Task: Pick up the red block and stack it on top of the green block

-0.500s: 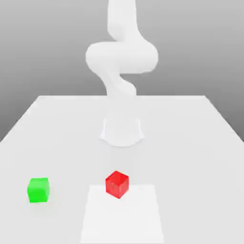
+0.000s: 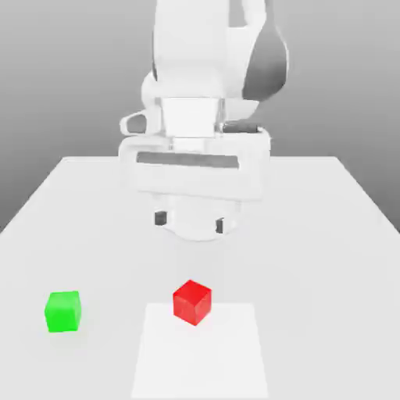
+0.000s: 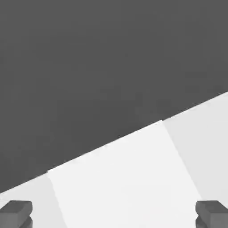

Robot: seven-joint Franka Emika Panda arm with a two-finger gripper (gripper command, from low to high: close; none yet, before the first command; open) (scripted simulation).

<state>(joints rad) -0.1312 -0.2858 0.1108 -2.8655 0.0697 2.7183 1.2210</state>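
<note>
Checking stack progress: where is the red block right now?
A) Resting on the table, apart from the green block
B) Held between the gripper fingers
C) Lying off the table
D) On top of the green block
A: the red block sits on the table, with the green block apart toward the exterior view's left and the open gripper above, empty.

The arm (image 2: 205,86) is smooth white with a grey joint patch, apparently dark-grey fingertips (image 2: 161,219).

table (image 2: 328,234): white, flat | brighter square patch (image 2: 200,359): near front edge
</note>
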